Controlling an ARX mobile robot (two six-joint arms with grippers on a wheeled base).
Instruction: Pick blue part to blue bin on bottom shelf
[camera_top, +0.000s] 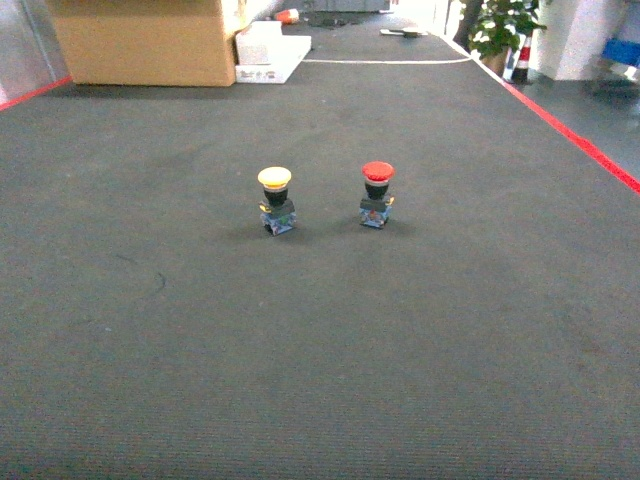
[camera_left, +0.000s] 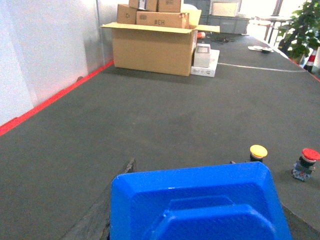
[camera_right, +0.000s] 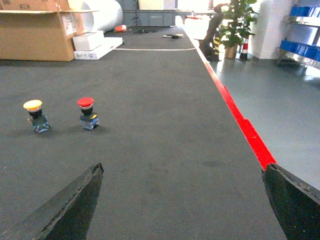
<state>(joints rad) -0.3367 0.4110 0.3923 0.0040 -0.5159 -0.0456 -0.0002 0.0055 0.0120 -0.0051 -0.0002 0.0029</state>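
While a blue moulded plastic part is gripped by the left gripper low in the left wrist view, the right gripper is seen spread wide with nothing between its fingers. On the dark grey carpeted table top, a yellow-capped push-button and a red-capped push-button are seen standing upright, side by side. A cardboard box is visible far left.

Only the right gripper shows clearly: two dark grey, wedge-shaped jaws with rough, worn edges, rising either side of a bare stretch of carpet.
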